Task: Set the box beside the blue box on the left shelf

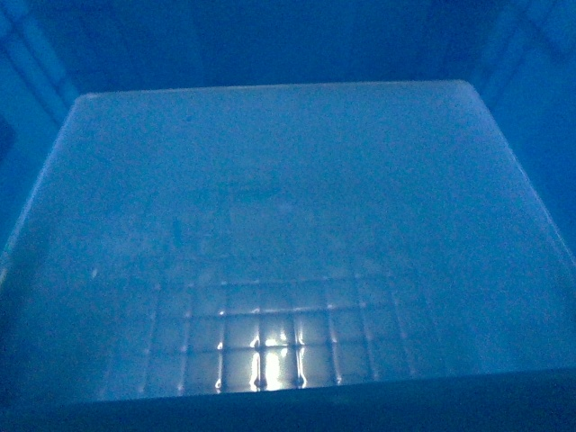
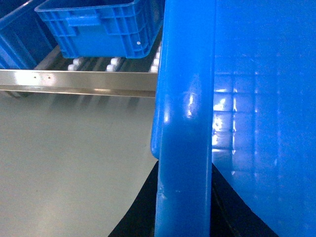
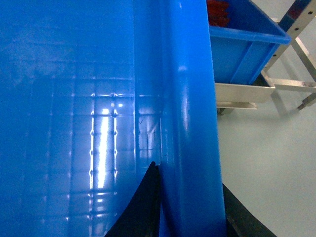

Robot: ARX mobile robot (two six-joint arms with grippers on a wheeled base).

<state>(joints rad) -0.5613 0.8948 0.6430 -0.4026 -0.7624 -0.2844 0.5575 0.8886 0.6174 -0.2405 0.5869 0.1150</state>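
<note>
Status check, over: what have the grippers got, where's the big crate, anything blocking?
Left gripper clamped on the crate left rim, right gripper on its right rim. Crate off the floor, filling head view. Shelf rail and blue box ahead-left; path unseen.

Head view dim, hazy blue, wrist views bright, glare streaks

The box is glossy smooth plastic (grid-embossed floor); the shelf rail is brushed shiny metal.
</note>
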